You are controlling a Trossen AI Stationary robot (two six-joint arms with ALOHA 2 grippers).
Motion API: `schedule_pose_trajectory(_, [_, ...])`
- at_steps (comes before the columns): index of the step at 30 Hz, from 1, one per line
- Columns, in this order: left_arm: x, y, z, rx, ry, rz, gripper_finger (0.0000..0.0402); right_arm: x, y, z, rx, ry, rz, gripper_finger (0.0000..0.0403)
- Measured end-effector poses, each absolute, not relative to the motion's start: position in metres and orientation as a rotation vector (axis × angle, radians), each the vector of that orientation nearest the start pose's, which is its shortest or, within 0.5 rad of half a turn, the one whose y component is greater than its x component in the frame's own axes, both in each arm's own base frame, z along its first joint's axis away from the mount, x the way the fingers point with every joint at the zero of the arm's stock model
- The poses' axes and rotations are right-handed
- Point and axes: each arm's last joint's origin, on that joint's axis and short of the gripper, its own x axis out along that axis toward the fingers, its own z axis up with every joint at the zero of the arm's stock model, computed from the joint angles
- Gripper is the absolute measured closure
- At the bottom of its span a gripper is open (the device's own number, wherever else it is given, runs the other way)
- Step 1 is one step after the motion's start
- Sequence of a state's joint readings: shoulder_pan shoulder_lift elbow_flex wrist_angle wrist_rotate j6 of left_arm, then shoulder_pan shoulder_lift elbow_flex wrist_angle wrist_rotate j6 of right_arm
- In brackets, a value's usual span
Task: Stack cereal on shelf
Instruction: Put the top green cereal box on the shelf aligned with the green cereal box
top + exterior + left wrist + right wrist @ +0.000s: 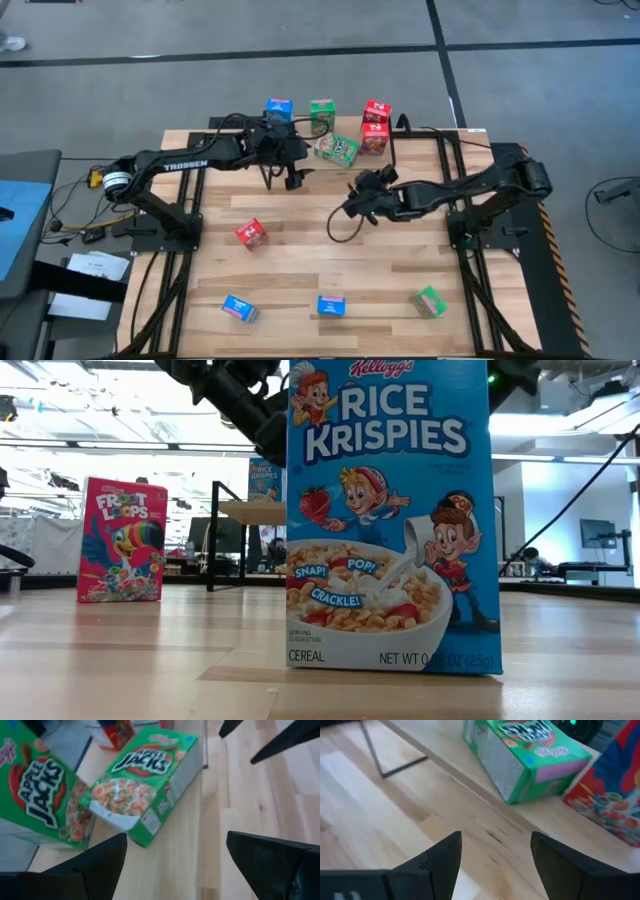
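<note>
The shelf (350, 128) stands at the table's far middle. On it are a blue cereal box (279, 110), an upright green one (321, 117), a green one lying flat on its broad face (338, 150) and two upright red ones (376, 126). My left gripper (293, 178) hovers open just in front of the shelf, facing the flat green box (140, 795). My right gripper (352, 208) is open over the table's middle, pointing at the same box (520, 760). Both hold nothing.
Loose cereal boxes stand on the tabletop: a red one (251, 233) left of centre, two blue ones (239, 309) (331, 306) and a green one (428, 301) along the near edge. The shelf's black leg (375, 755) is close to my right gripper.
</note>
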State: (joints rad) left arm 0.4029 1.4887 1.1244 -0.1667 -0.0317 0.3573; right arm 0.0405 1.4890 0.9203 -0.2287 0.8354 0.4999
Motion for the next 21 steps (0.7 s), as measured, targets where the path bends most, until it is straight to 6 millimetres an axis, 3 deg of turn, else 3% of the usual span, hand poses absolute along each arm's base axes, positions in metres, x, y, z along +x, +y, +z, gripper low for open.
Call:
schedule_pose_trajectory(12, [0.314,0.157,0.265,0.219,0.605,0.355,0.007,0.304,-0.031,0.227,0.11,0.475,-0.948,0.0143])
schedule_pose_trajectory(21, [0.316,0.159,0.26,0.197,0.605,0.344,0.007,0.305,-0.046,0.23,0.16,0.445,-0.954,0.0143])
